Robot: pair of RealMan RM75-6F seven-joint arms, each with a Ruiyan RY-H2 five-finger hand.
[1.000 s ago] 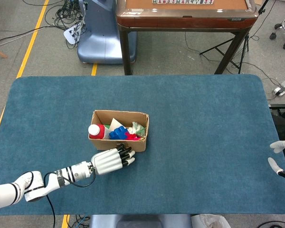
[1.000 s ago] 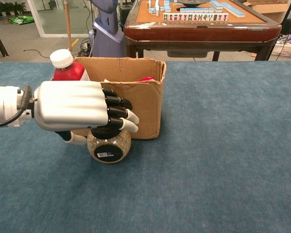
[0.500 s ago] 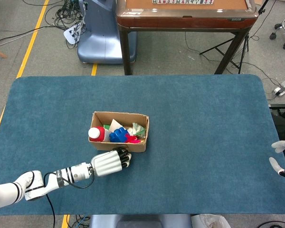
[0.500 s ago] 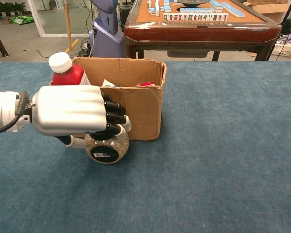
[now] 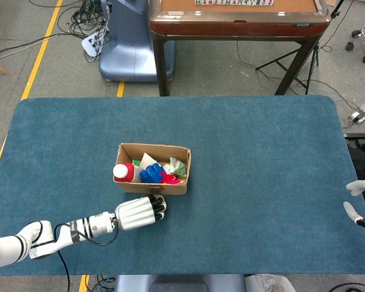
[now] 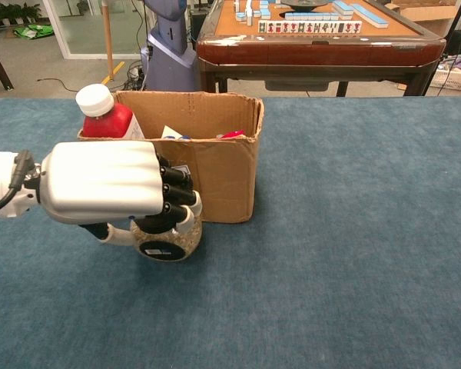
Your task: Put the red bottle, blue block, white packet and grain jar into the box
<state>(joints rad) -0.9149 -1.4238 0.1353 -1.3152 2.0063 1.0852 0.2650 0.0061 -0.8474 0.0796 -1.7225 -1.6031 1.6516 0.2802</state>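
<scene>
Chest view, left to right: left hand (image 6: 104, 192) lying over the grain jar (image 6: 167, 240), fingers (image 6: 178, 175) curled down around its top, thumb hooked under at seven o'clock; gripped, jar resting on the blue surface (image 6: 353, 254) just in front of the box (image 6: 215, 165). Red bottle (image 6: 106, 115) upright in the box at the hand's twelve o'clock. Head view: blue block (image 5: 151, 174) beside the bottle, white packet (image 5: 148, 160) behind it at twelve o'clock. Right hand (image 5: 354, 199) at the far right edge, well apart, fingers spread, holding nothing.
</scene>
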